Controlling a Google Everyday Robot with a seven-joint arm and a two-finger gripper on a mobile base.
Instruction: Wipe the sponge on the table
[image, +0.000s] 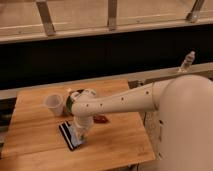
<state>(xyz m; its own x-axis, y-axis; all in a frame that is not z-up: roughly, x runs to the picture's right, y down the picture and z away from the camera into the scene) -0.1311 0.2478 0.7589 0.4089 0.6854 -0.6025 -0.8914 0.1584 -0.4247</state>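
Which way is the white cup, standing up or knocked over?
Standing up. The cup sits on the table, open mouth facing up. The gripper is down by the black block, apart from the cup.

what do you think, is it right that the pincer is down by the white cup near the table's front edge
Not quite. The pincer is down near the table's front edge, but by the black striped block, not the white cup, which stands farther back. The camera view shows it.
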